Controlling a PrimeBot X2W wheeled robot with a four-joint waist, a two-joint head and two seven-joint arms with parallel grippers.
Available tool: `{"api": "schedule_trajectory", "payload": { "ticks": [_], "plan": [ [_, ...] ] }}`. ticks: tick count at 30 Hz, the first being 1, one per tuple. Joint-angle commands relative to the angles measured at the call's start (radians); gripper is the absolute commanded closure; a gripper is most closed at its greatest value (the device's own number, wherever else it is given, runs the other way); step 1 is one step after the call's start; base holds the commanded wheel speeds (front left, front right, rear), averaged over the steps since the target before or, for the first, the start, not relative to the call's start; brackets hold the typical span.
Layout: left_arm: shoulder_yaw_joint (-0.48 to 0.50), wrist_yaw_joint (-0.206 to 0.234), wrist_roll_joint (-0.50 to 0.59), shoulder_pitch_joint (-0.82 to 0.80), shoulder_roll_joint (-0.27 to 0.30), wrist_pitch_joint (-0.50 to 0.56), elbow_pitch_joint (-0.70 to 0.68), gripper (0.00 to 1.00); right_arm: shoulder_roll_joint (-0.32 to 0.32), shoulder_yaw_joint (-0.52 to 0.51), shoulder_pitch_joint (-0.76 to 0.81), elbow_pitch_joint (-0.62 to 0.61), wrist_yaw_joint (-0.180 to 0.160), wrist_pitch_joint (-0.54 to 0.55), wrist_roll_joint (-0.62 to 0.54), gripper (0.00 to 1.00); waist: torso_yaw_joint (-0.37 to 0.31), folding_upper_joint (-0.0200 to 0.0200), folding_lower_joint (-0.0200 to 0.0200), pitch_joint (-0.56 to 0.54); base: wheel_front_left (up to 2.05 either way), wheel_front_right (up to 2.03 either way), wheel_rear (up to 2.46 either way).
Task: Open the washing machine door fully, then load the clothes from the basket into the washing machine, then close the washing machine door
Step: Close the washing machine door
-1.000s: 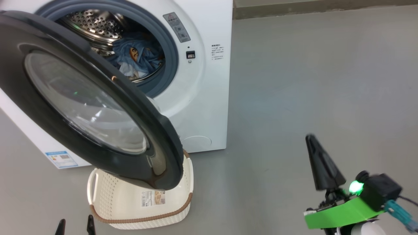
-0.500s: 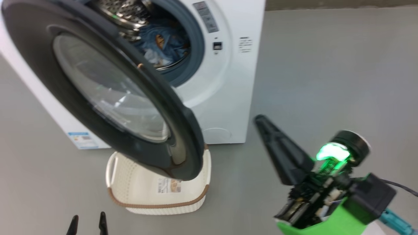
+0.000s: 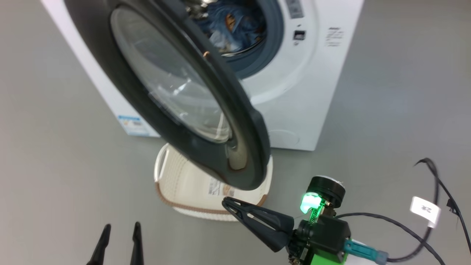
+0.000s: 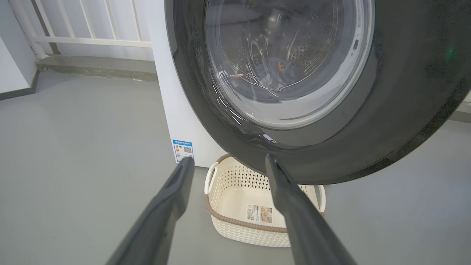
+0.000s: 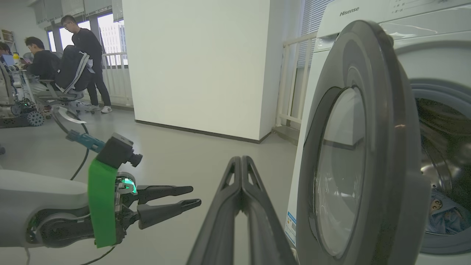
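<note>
The door (image 3: 176, 84) stands half open at 11 o'clock, its lower rim hanging over the empty basket (image 3: 173, 180). The clothes (image 3: 235, 25) lie inside the washer (image 3: 305, 95) at 12. Your right gripper (image 3: 225, 201), pinched shut and empty, points at that rim from 5 o'clock; a glancing push could slip off or knock the basket. Your left gripper (image 3: 122, 225), spread wide and empty, sits at 7. Bare floor (image 3: 397, 110) opens at 3.

Left claw (image 4: 228, 159) spread wide; basket (image 4: 235, 221) on floor beneath washing machine door (image 4: 386, 110); clothes (image 4: 276, 71) visible through glass.
</note>
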Motion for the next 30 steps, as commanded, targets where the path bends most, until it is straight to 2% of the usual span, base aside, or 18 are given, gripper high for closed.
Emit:
{"api": "schedule_trajectory", "payload": {
  "ticks": [1, 7, 14, 24, 30],
  "plan": [
    [0.018, 0.005, -0.007, -0.048, 0.004, -0.009, -0.025, 0.00, -0.005, 0.033, -0.029, 0.013, 0.002, -0.005, 0.018, 1.00, 0.059, 0.0000, 0.0000, 0.057, 0.00, 0.00, 0.00],
    [-0.031, 0.013, -0.031, -0.097, 0.004, -0.009, -0.040, 0.00, -0.022, 0.029, -0.069, 0.135, 0.002, -0.004, 0.040, 1.00, 0.110, 0.0000, 0.0000, 0.133, 0.00, 0.00, 0.00],
    [-0.075, 0.023, -0.061, -0.163, 0.004, -0.009, -0.041, 0.00, -0.015, -0.102, -0.113, 0.222, 0.002, -0.004, 0.008, 1.00, 0.134, 0.0000, 0.0000, 0.211, 0.00, 0.00, 0.00],
    [-0.101, 0.019, -0.074, -0.229, 0.004, -0.009, -0.033, 0.00, 0.055, -0.323, -0.194, 0.266, 0.002, -0.004, -0.051, 1.00, 0.111, 0.0000, 0.0000, 0.293, 0.00, 0.00, 0.00],
    [-0.124, 0.014, -0.076, -0.265, 0.004, -0.009, -0.030, 0.00, 0.087, -0.402, -0.257, 0.284, 0.002, -0.004, -0.060, 1.00, 0.107, 0.0000, 0.0000, 0.338, 0.00, 0.00, 0.00]
  ]
}}
